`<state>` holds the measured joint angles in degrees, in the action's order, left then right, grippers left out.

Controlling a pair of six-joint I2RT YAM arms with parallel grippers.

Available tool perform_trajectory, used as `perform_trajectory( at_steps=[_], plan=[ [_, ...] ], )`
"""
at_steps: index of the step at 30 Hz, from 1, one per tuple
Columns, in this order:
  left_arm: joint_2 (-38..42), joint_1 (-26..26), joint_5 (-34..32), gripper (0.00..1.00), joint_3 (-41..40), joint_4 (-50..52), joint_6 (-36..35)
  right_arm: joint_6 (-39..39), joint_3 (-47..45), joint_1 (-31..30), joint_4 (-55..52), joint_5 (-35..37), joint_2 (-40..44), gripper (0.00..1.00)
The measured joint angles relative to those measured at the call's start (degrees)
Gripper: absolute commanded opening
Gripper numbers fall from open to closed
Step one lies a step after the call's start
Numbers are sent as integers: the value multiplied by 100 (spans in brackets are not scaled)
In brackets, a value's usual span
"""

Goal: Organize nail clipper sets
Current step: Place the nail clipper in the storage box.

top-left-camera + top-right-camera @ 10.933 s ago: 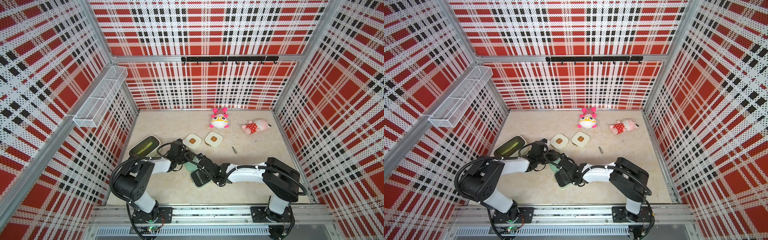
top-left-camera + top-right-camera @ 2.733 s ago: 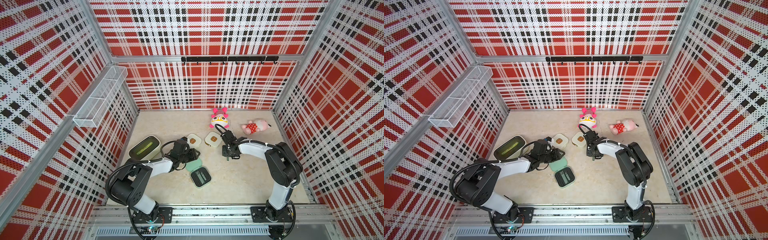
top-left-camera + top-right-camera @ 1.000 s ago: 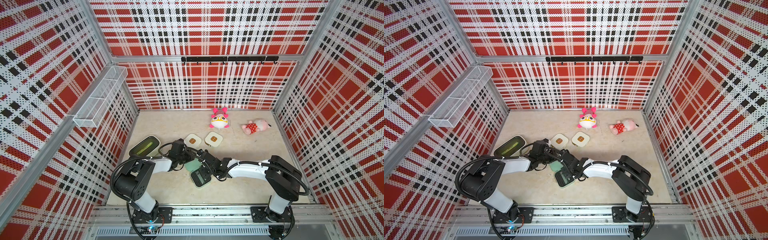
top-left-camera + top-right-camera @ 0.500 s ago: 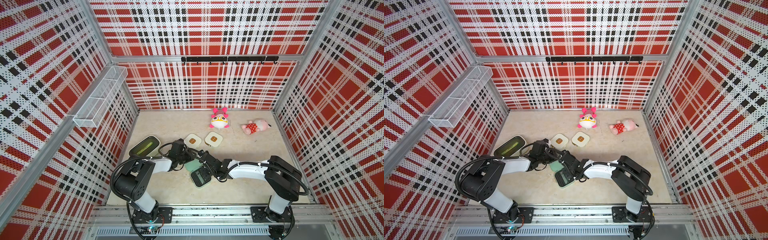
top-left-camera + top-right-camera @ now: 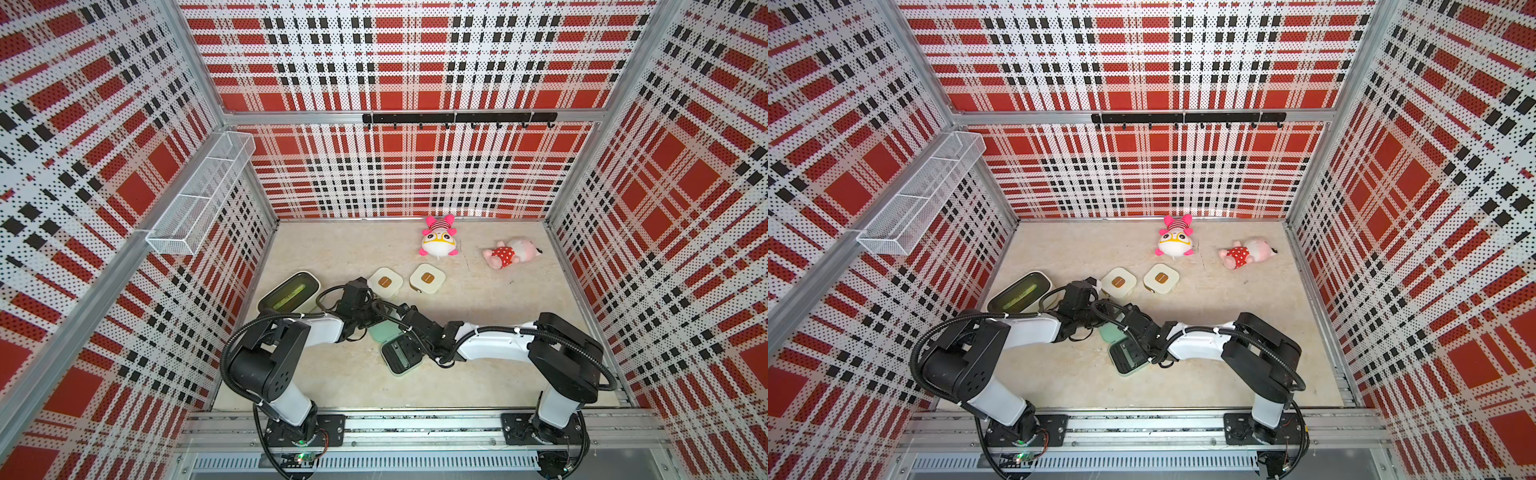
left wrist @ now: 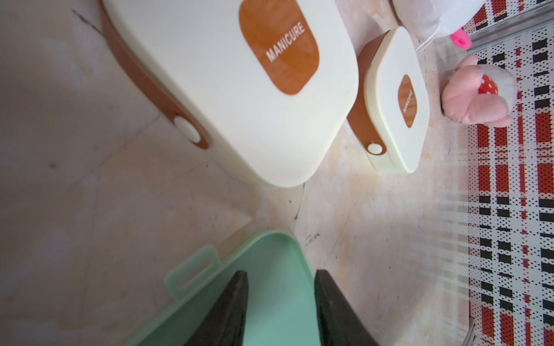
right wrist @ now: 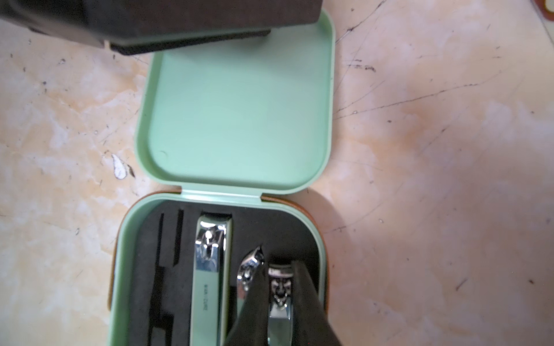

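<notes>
My right gripper (image 7: 278,271) is clamped on a small clipper (image 7: 280,314), tips down over the black insert (image 7: 144,239) of the open mint case (image 7: 120,299) — a bigger clipper (image 7: 211,269) sits in the slot beside it. My left gripper (image 6: 280,299) has its jaws part-way apart, straddling a corner rim of the flat-lying lid (image 6: 269,263); no pinch that I can see. Both arms lie low and stretched out, meeting at the case on the near-left part of the table (image 5: 498,299). It's tight there: shut cream cases (image 5: 385,283) just behind, bin (image 5: 289,292) by the left wall. Bare floor to the right and front — plush toys (image 5: 439,241) well apart at the back.
</notes>
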<state>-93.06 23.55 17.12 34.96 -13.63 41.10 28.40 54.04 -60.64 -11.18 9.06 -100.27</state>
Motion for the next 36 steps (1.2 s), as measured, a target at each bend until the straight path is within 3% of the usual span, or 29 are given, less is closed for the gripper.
perform_trajectory(
  at_steps=[36],
  plan=[
    [0,-2,4,42,0,2,0,221,-127,-44,-90,535,229,36]
  ],
)
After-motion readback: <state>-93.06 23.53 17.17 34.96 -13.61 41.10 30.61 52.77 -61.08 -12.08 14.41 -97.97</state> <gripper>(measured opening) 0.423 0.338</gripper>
